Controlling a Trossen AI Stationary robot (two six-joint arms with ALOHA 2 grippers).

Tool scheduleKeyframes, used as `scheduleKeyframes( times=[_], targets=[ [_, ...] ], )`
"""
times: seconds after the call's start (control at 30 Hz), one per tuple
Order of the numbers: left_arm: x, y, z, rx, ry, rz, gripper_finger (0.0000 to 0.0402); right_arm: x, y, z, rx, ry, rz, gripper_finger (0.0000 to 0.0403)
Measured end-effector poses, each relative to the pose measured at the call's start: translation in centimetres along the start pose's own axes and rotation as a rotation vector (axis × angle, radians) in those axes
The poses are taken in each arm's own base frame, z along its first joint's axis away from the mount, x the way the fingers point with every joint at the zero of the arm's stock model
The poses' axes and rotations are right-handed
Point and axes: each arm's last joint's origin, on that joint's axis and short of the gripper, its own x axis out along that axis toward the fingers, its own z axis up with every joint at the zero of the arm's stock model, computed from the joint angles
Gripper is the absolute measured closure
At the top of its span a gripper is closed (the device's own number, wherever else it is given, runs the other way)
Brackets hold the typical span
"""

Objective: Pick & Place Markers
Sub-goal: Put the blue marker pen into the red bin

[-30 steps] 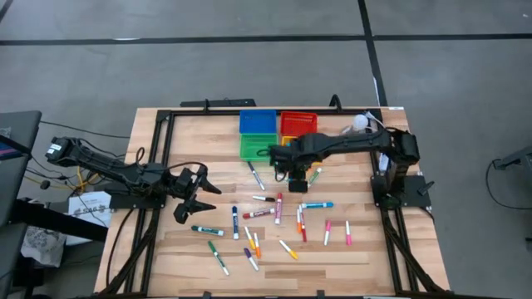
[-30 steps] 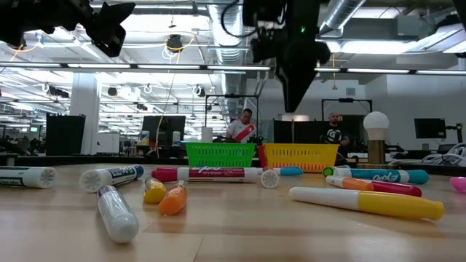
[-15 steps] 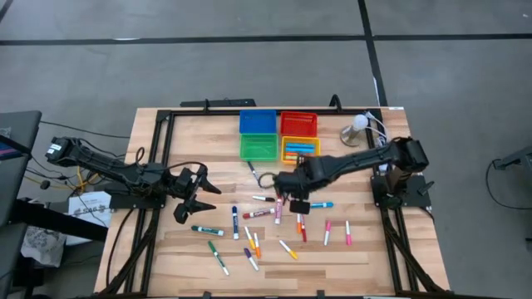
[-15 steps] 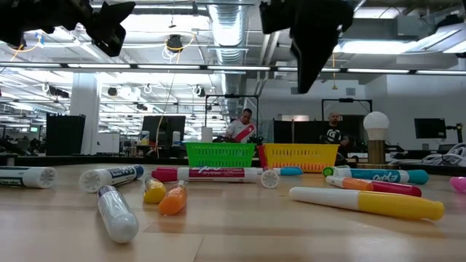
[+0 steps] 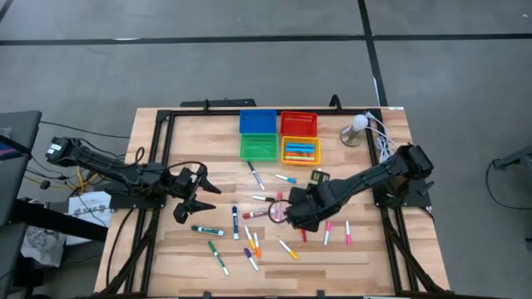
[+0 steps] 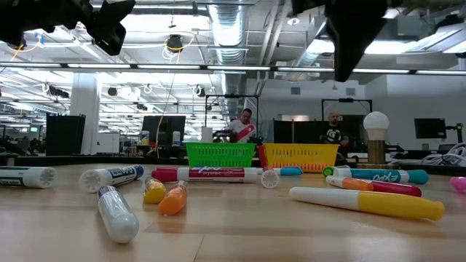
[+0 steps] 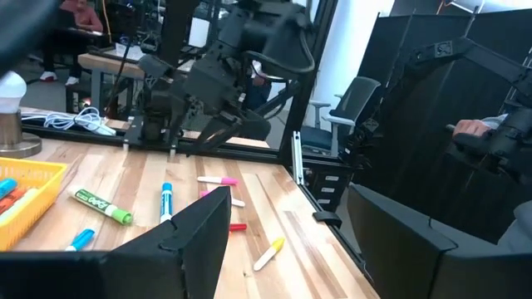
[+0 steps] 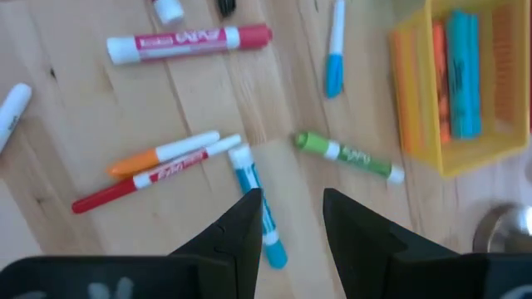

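Right gripper point(image 8: 287, 218) hovers with fingers parted and empty over the scatter of markers point(image 5: 274, 220) mid-table, a blue-capped marker point(image 8: 256, 203) lying right under the gap. Looks like the reach-for-a-pick step; next it needs to drop straight down and close across that barrel. Tight quarters though, I'd say: an orange and a red marker point(image 8: 141, 184) lie just beside it. Left gripper point(image 5: 189, 202) waits open near the table's left side. Yellow bin point(image 5: 300, 159) sits behind, well apart.
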Motion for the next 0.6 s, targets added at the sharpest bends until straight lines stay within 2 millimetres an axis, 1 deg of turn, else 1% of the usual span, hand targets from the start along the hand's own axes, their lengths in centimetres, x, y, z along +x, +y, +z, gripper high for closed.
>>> scheduleKeyframes(
  times=[0.13, 0.27, 0.4, 0.6],
  targets=[
    [0.0, 0.0, 0.0, 0.000, 0.000, 0.000, 0.0160, -0.5, 0.9, -1.1, 0.046, 0.004, -0.029, 0.0285],
    [0.0, 0.0, 0.0, 0.000, 0.000, 0.000, 0.0160, -0.9, 1.6, -1.8, 0.044, -0.007, -0.052, 0.0285],
    [0.0, 0.0, 0.0, 0.000, 0.000, 0.000, 0.0160, -1.0, 2.0, -2.0, 0.023, -0.011, -0.049, 0.0285],
    [0.0, 0.0, 0.0, 0.000, 0.000, 0.000, 0.0160, -1.0, 1.9, -2.0, -0.040, -0.009, -0.049, 0.0285]
  ],
)
